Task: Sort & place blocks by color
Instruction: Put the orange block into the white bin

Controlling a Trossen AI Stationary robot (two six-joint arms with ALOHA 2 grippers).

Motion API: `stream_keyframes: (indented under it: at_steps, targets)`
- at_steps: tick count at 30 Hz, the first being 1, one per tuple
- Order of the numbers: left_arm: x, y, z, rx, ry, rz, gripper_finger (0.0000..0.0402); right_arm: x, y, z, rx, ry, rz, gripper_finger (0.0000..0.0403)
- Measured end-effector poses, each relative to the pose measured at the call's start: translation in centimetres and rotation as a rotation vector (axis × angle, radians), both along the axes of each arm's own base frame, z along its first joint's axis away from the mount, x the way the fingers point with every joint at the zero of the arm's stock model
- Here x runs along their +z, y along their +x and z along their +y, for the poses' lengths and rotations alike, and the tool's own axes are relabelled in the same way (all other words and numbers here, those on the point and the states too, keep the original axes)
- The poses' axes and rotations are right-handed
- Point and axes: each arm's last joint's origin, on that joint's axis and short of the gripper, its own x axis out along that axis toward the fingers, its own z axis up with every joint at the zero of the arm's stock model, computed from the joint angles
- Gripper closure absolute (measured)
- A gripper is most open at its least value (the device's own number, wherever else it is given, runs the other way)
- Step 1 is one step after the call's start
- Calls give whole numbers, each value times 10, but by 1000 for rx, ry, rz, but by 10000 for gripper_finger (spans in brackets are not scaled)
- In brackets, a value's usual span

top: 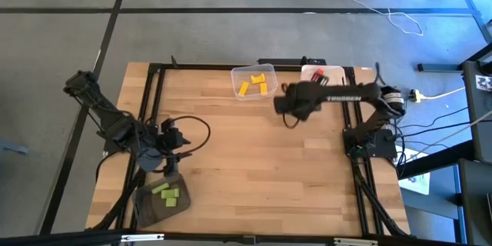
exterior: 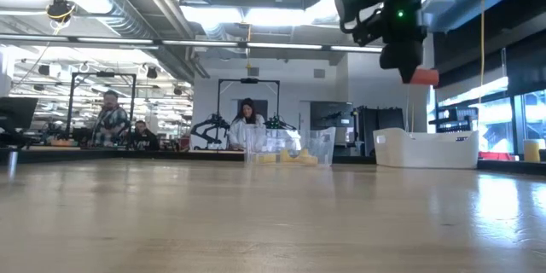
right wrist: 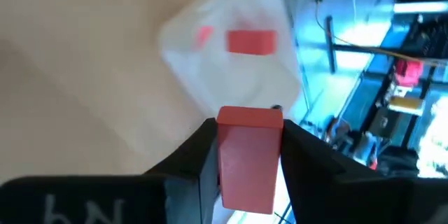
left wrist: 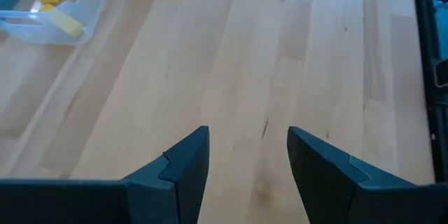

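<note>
Your right gripper (right wrist: 246, 155) is clamped on a small red rectangular block (right wrist: 248, 155), one dark finger on each side, block end sticking out past the tips. In the low view that block (exterior: 424, 76) hangs well above the tabletop, under the right gripper (exterior: 416, 68), w/ the white bin (exterior: 425, 149) below and a bit further back. From above, the right gripper (top: 292, 106) sits near the table's far edge, between the clear plastic bin (top: 237, 91) and the white bin (top: 309, 71), nearer the white one.

The right wrist view looks down on the white bin (right wrist: 203, 70): one red block (right wrist: 250, 42) lies inside it, plus a smaller reddish smear (right wrist: 203, 35) beside it, too blurred to call.

The yellow-orange blocks (top: 256, 84) lie in the clear bin, about three, spread apart. In the low view they (exterior: 281, 157) show through the clear bin's wall (exterior: 320, 145).

The light green blocks (top: 167, 192) lie in the dark grey tray (top: 146, 204) at the near left corner of the light wooden table (top: 254, 169), about four, touching or close together.

Your left gripper (left wrist: 248, 171) has its fingers apart, nothing between them, only bare wood beneath. From above it (top: 173, 161) is just beyond the grey tray's far edge, close to the table's left side.

Bkgd in the low view: several people (exterior: 111, 115) at benches across the room, well behind the table.
</note>
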Motion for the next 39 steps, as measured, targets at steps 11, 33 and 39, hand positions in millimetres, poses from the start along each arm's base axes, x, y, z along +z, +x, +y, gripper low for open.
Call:
stream_keyframes:
  at_steps: [11, 33, 39]
  targets:
    - [0, 6, 8, 52, -9, -4, 218, 1, -26, -79, -132, -10, 8, 282]
    - [1, 15, 23, 150, -19, -15, 218, -96, -64, -127, -123, 211, -144, 279]
    - [1, 17, 26, 167, -20, -14, 218, -104, -70, -125, -137, 265, -163, 252]
